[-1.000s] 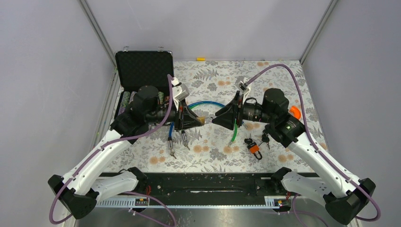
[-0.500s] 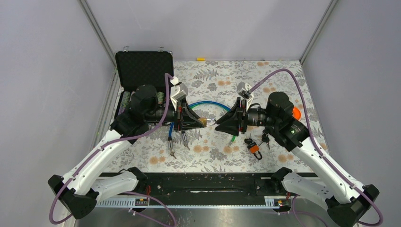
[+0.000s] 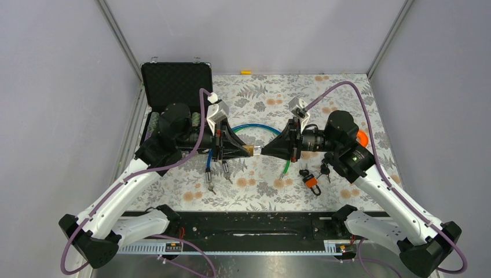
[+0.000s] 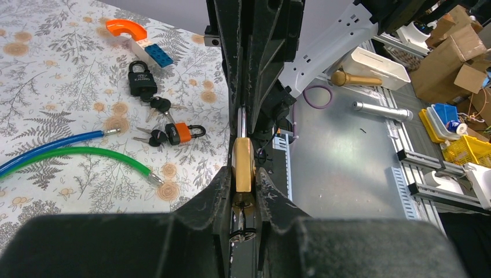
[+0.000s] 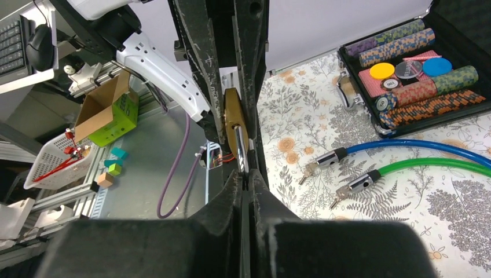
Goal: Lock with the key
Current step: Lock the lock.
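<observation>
Left gripper (image 3: 249,150): closed on the brass padlock (image 3: 253,150), one finger on each flat face of the body; it points toward the right edge of the worktop (image 3: 341,98).
Right gripper (image 3: 268,149): points toward the left edge and meets the left one tip to tip; the right wrist view shows its fingers pressed together on the silver shackle (image 5: 241,152).
Brass padlock: held in the air over the middle of the worktop, between the two grippers, touching nothing below.
Shackle: sticks out of the body toward the right gripper, its end hidden between that gripper's fingers.
Key: I cannot make it out. In the left wrist view a thin dark ring (image 4: 243,233) sits just behind the padlock body, between the fingers.
Blue cable (image 3: 255,127): curves across the worktop below the grippers, beside the green one.
Green cable (image 3: 286,165): lies just nearer the near edge, its metal tip free.
Orange padlock (image 3: 313,183): flat on the worktop right of the middle, toward the near edge, with keys touching it.
Black padlock (image 4: 142,81): flat, near the orange one, keys beside it.
Orange curved piece (image 3: 362,137): near the right edge, partly hidden by the right arm.
Black case (image 3: 176,87): open at the far left corner, rows of chips inside.
</observation>
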